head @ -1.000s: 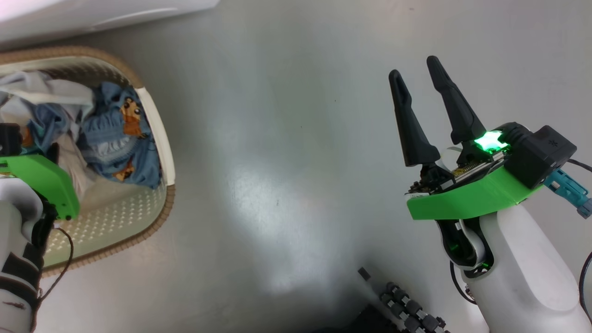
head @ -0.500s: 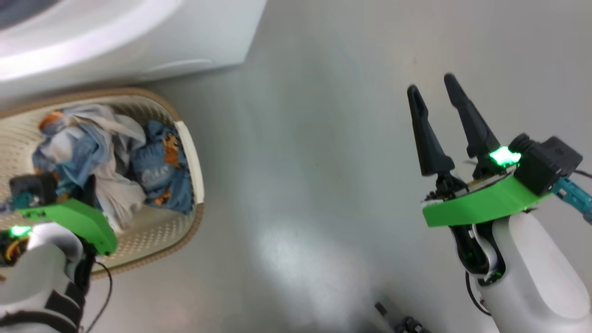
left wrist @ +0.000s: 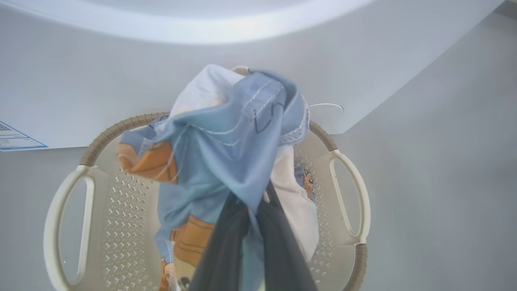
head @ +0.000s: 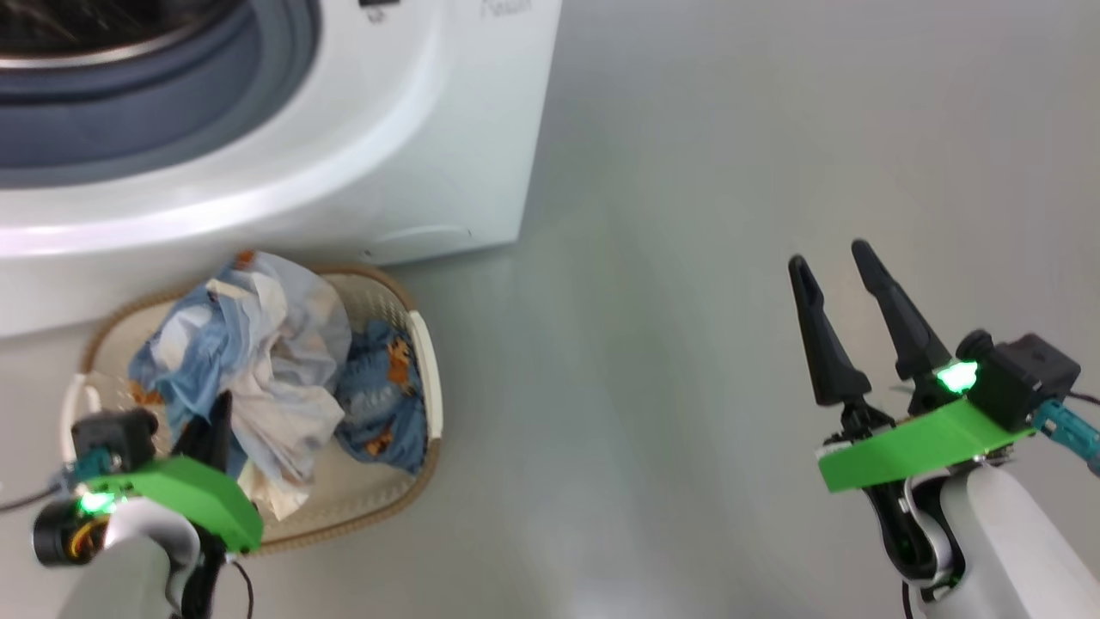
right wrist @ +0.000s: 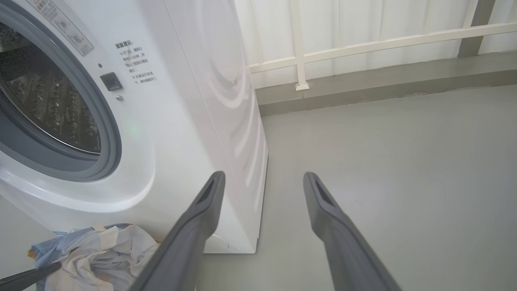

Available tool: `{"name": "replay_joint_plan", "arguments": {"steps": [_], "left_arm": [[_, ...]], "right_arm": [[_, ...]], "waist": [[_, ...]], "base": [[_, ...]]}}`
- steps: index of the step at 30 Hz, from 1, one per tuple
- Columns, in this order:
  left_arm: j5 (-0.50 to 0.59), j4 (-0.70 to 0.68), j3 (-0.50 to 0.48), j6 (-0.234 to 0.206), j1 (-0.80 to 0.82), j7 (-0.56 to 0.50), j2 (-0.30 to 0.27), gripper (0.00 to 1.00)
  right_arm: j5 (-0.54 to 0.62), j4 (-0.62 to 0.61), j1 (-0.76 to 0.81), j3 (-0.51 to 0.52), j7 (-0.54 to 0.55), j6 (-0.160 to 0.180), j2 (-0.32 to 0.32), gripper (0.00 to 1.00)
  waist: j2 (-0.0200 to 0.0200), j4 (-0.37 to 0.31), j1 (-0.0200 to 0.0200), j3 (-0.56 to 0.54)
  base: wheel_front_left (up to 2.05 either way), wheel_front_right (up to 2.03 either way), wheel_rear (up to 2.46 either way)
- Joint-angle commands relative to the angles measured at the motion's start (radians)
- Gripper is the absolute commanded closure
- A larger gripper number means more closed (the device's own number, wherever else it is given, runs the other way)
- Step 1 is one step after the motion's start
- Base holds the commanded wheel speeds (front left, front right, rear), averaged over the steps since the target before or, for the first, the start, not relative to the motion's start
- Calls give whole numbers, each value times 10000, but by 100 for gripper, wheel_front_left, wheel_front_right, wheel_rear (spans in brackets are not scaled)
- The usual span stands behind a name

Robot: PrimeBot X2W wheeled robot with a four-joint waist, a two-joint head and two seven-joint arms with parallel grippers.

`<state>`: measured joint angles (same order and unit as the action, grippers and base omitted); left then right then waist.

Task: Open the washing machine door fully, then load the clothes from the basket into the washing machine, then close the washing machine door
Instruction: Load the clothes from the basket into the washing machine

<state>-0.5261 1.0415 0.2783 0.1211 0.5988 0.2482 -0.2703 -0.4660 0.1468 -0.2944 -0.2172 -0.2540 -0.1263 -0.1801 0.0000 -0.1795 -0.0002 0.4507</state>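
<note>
Dark-fingered, the left gripper [head: 213,425] hangs over the left end of the basket [head: 427,370], its jaws pinched shut on a bunch of clothes [head: 258,361]. The blue and white bunch stands above the brown rim, with its lower folds inside the basket. Another blue printed garment [head: 382,404] lies against the basket's right end. The basket sits on the grey floor [head: 670,258], touching the front of the washing machine [head: 387,129] below its round opening, where the grey gasket [head: 172,129] and the steel drum [right wrist: 48,93] show. Well to the right, over bare floor, the right gripper [head: 828,258] holds nothing, its jaws spread wide.
</note>
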Motion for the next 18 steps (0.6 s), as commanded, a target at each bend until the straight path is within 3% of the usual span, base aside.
{"name": "replay_joint_plan", "arguments": {"steps": [1, 18], "left_arm": [[183, -414, -422, -82, -477, 133, -311, 100], [1955, -4257, -2442, -315, -3181, 135, 217, 100]], "right_arm": [[-41, -161, 353, -89, -78, -44, -148, 0], [-133, -155, 1633, 322, -78, -44, -573, 0]], "waist": [[0, 431, 2, -1042], [0, 696, 2, -2662]], "base": [[0, 0, 0], [0, 0, 0]]}}
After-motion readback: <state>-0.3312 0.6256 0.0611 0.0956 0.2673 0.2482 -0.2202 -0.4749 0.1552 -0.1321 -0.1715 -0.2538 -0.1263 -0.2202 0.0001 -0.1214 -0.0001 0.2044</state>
